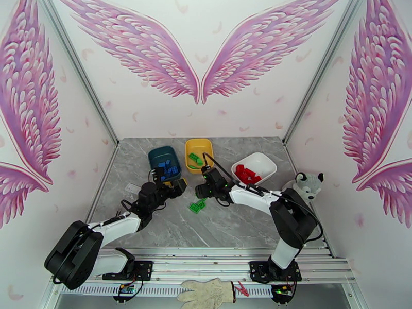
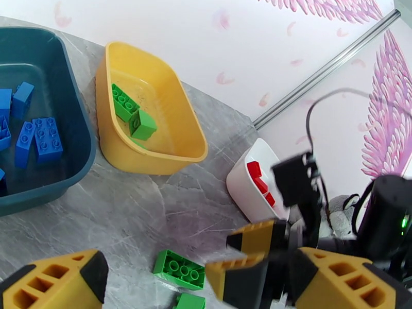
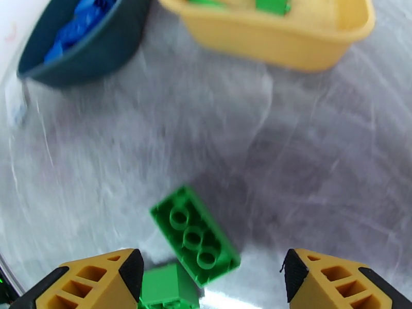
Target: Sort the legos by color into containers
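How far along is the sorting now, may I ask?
Done: blue bricks in the teal tub, red bricks in the white tub, some green bricks in the yellow tub. The open right claw hovers over the two green bricks left on the table.

Same build on left arm (image 1: 110, 226) and right arm (image 1: 255, 195): white link shells, bulky black joint housings, black base mounts. Rounded matte at shoulder and elbow, slimmer at wrist. Thin black cables looping off wrists. Green LED (image 2: 403, 222) lit on right wrist housing (round, black). Left fingers (image 2: 56, 284), right fingers (image 3: 335, 279) identical: yellow-orange, triangular truss cutouts, black tip pads.
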